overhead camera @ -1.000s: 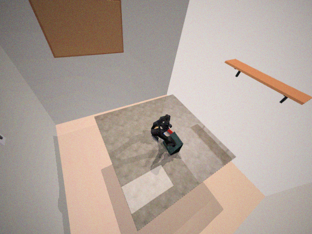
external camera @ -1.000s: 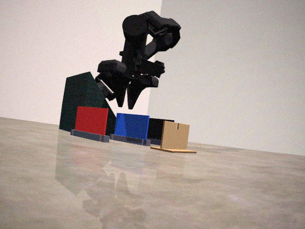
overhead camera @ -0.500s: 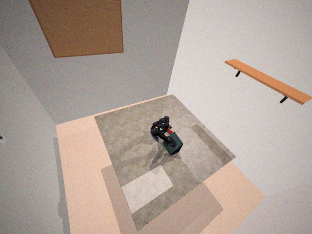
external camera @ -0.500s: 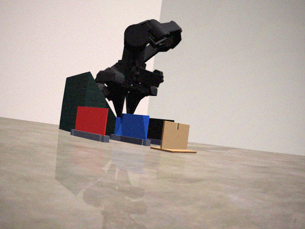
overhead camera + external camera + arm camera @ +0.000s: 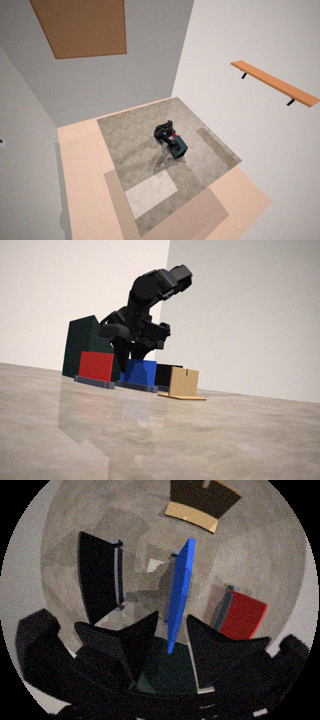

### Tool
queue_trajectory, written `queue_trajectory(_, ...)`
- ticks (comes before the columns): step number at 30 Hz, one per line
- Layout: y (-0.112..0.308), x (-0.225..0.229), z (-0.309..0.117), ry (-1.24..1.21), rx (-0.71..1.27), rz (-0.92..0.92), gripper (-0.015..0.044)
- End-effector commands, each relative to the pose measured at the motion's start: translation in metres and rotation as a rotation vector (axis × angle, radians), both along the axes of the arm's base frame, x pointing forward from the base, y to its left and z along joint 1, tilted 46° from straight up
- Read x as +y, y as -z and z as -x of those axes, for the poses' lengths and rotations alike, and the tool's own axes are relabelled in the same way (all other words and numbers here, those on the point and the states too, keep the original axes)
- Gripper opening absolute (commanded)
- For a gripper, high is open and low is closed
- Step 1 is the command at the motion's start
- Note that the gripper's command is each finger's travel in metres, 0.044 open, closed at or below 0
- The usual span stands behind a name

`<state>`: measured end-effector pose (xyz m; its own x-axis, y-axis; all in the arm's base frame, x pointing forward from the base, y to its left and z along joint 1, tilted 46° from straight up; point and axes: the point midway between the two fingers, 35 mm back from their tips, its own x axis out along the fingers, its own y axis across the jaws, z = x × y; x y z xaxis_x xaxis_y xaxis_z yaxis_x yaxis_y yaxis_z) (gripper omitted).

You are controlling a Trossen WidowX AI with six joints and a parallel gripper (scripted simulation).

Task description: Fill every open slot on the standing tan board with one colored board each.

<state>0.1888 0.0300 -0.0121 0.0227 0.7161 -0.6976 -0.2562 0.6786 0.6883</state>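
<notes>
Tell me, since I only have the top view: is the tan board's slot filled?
Observer: No, the slot in the tan board is open.
Operator: Where are the fingers against the blue board?
Observer: The fingers are on either side of the blue board, with a gap showing at each side in the wrist view.
</notes>
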Motion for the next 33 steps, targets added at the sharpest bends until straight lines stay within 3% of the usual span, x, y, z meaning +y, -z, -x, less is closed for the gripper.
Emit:
queue_trajectory(1, 0.004, 0.005, 0.001, 0.004, 0.008, -0.006, 0.018)
queue_trajectory(6, 0.008, 0.009, 0.001, 0.004, 0.008, -0.006, 0.018)
queue_trajectory(13, 0.008, 0.009, 0.001, 0.004, 0.008, -0.006, 0.0)
queue_trajectory(33, -0.006, -0.006, 0.001, 0.004, 0.008, -0.005, 0.0)
